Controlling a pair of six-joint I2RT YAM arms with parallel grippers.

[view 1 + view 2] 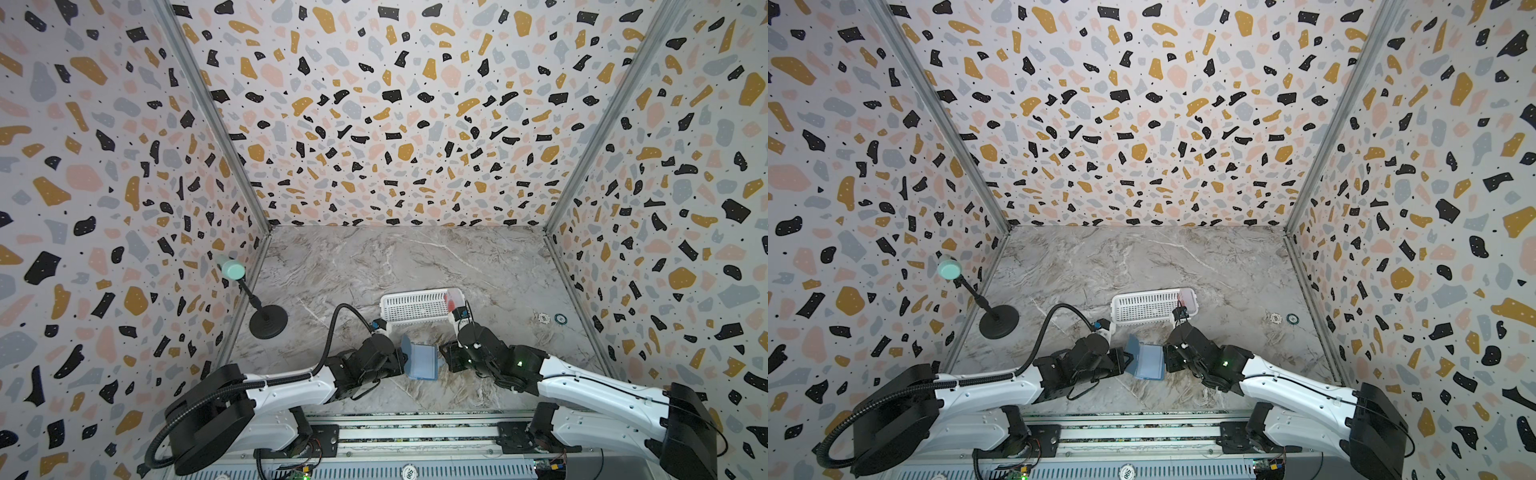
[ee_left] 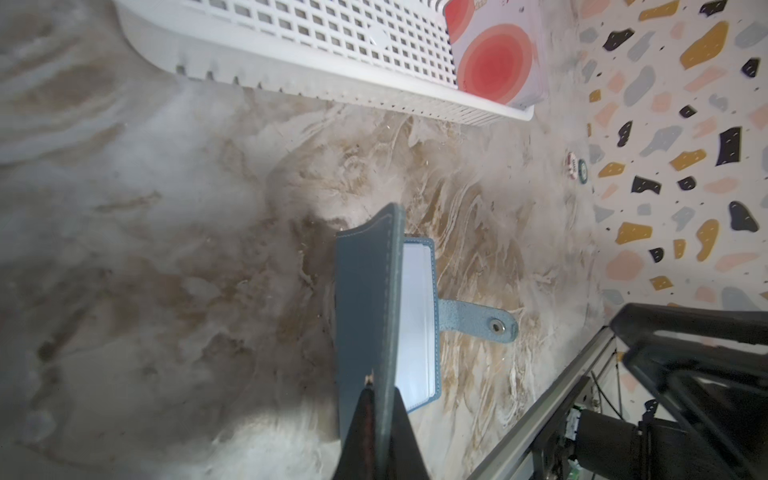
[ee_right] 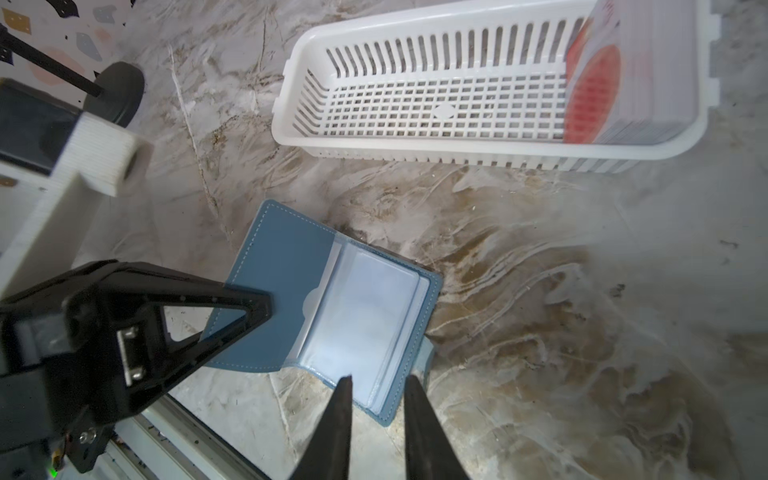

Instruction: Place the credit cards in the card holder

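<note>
Near the 6 o'clock edge of the marble table (image 1: 374,266) in both top views, between the two arms: the card holder (image 1: 422,362), opened like a booklet. Slate-blue front cover tilted up off the marble on the 9 o'clock side. Stack of pale clear pockets lying flat on the back cover on the 3 o'clock side. Out from under that pocket side, pointing toward 3 o'clock and flat on the marble: the snap tab (image 2: 482,323). At 9 o'clock of the holder, the left gripper (image 2: 380,392), jaws clenched on the free edge of the raised cover, one finger on each face of it. At 3 o'clock of the holder, the right gripper (image 3: 378,380), jaws released with a narrow gap, tips at the outer edge of the pocket side; touching or not, impossible to tell. At 12 o'clock of the holder, apart from it, a white slotted basket (image 1: 415,311) with its long side across the table. Inside it, at its 3 o'clock end, the credit cards (image 1: 453,297), stacked on edge and leaning on the end wall, red-orange circle facing 9 o'clock. Well apart at 9 o'clock of the basket, near the side wall, a black round-based stand (image 1: 268,322) with a mint-green head (image 1: 232,269). Well apart at 3 o'clock of the basket, two small round discs (image 1: 552,318) side by side on the marble.
</note>
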